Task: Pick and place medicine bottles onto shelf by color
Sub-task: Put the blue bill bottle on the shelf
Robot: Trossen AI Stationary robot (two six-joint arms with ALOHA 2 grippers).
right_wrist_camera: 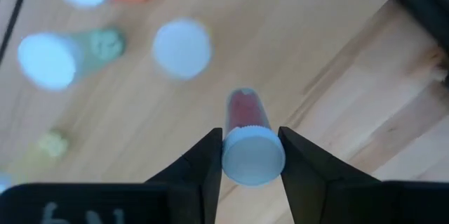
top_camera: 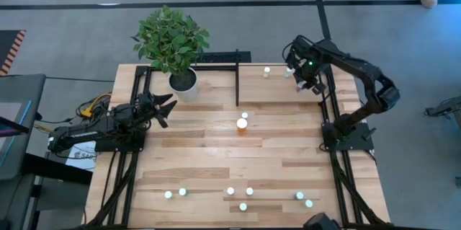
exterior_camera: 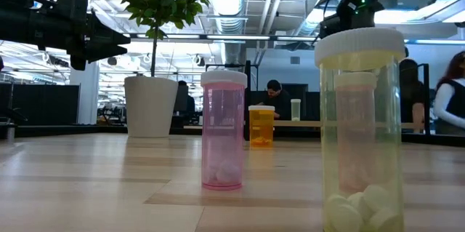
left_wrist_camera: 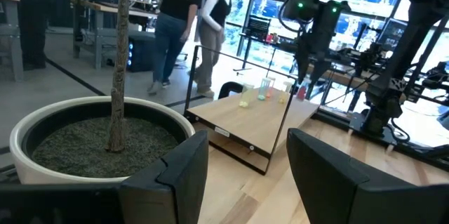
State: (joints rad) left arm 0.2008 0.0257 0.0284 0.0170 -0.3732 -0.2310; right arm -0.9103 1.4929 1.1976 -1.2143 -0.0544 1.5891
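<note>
Closest up, right claw (right_wrist_camera: 247,155) is clamped on a white-capped bottle (right_wrist_camera: 247,136) with what looks like a pink or red body (blurry, hard to say), held over the shelf (top_camera: 277,86) at the desk's far right corner beside other bottles. Left claw (left_wrist_camera: 245,175) sits apart, empty, by the plant pot (top_camera: 184,83). More bottles line the near edge.

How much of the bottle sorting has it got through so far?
A few bottles already stand on the shelf at the far right. The right claw is over that shelf, closed around a pink bottle. The left claw waits open beside the plant pot. Left to do: an orange bottle mid-table and about seven bottles along the near edge.
</note>
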